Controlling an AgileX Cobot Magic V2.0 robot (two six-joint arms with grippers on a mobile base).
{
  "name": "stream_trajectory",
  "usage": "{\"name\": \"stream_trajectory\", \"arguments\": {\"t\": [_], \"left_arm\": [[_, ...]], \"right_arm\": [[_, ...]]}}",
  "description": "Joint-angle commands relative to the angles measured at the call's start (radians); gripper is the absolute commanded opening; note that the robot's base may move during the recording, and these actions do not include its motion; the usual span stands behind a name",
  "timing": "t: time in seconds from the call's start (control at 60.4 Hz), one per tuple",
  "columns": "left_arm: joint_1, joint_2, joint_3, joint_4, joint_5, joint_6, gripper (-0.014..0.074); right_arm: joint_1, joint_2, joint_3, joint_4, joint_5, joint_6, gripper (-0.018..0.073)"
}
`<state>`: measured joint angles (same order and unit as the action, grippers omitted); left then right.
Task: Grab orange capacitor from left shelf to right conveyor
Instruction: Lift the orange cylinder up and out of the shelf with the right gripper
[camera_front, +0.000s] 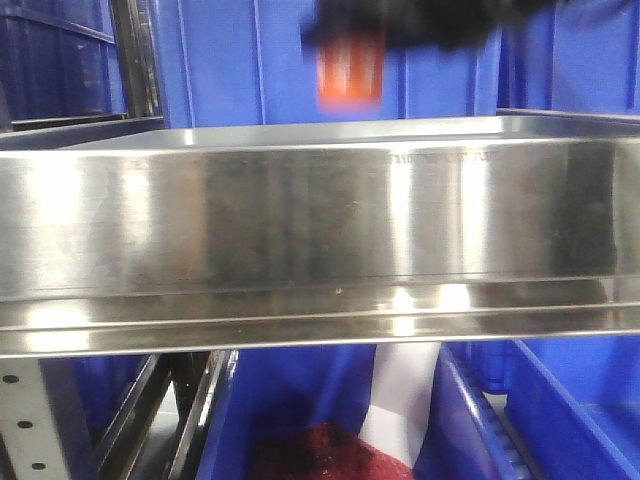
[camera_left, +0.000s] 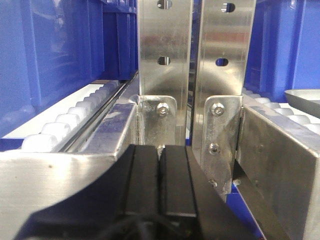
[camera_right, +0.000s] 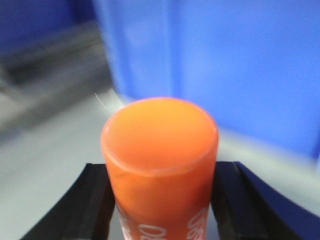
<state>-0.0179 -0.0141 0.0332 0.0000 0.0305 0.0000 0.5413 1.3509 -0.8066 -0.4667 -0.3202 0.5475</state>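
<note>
**A:** Where was the orange capacitor (camera_right: 160, 165)?

**B:** In the middle of the right wrist view, upright, with its flat top toward the camera and white print low on its side. It sat between the two black fingers (camera_right: 92, 205) of the right tool (camera_right: 161, 220). The tool was closed only to the cylinder's width, one finger against each side.

**A:** And from the front?

**B:** There the capacitor (camera_front: 350, 75) was a blurred orange patch at the upper middle of the frame, under a dark smear that was the tool. It showed above the back rim of the left shelf (camera_front: 300, 220), in front of the blue bins (camera_front: 230, 60). The shelf's tall shiny lip filled the middle of the frame and hid the shelf floor. The capacitor hung clear of it.

**A:** What about the left tool (camera_left: 160, 175)?

**B:** It was at the lower middle of its own view, its two black pads pressed flat together with nothing between them. Just ahead of it stood two perforated metal uprights (camera_left: 165, 50). A row of white rollers (camera_left: 65, 125) ran along the left of the frame, with more blue plastic behind.
</note>
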Motion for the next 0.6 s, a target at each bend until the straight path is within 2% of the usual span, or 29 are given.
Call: {"name": "stream_trajectory", "arguments": {"t": [0.0,0.132,0.314,0.414,0.579], "left_arm": [[0.001,0.006,-0.008,-0.006,-0.084,0.0,-0.0105],[0.001,0.006,-0.008,-0.006,-0.084,0.0,-0.0105],[0.001,0.006,-0.008,-0.006,-0.084,0.0,-0.0105],[0.001,0.006,-0.008,-0.006,-0.084,0.0,-0.0105],[0.001,0.006,-0.008,-0.006,-0.084,0.0,-0.0105]], "right_arm": [[0.022,-0.142,0.037,-0.053,-0.078,-0.003,0.0049],[0.051,-0.354,0.184,-0.064,-0.05,-0.003,0.0052],[0.051,-0.665,0.348,-0.048,0.032,-0.003,0.0055],[0.051,-0.86,0.382,-0.045,0.177,-0.003,0.0055],[0.051,-1.131,0.394,-0.045,0.497,-0.003,0.0055]]}}
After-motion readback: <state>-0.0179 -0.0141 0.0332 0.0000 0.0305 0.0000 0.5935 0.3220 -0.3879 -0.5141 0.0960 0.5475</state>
